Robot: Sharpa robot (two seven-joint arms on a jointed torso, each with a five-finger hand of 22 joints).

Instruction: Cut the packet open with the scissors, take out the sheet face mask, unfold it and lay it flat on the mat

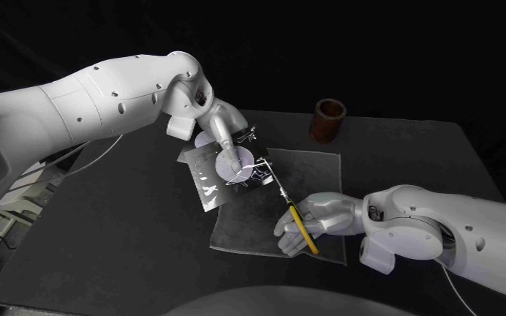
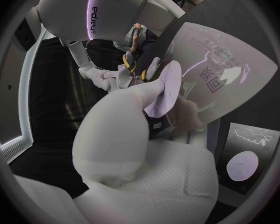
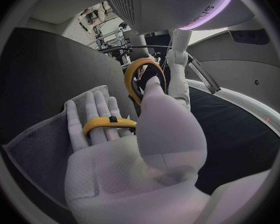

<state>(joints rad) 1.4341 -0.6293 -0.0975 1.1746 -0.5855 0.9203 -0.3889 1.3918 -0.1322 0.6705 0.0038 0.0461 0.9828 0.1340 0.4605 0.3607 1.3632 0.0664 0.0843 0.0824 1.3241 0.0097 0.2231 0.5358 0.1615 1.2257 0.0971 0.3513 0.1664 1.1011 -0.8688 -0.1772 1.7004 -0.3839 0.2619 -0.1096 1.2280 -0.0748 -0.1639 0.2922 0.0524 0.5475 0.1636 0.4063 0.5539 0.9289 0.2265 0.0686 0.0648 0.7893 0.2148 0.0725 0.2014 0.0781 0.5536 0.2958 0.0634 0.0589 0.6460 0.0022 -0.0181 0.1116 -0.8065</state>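
Note:
My left hand (image 1: 216, 127) grips the silvery printed packet (image 1: 227, 173) by its middle and holds it tilted above the grey mat (image 1: 316, 173). In the left wrist view the packet (image 2: 227, 59) hangs in front of the left hand's fingers (image 2: 134, 124). My right hand (image 1: 329, 213) hovers over the mat's near part and holds the yellow-handled scissors (image 1: 300, 230), whose blades point up toward the packet's lower right corner. The right wrist view shows the yellow loops of the scissors (image 3: 135, 74) around the right hand's fingers (image 3: 159, 129), over the mat (image 3: 34, 144).
A brown cylindrical cup (image 1: 329, 118) stands upright on the black table beyond the mat's far right corner. The table's far edge runs just behind it.

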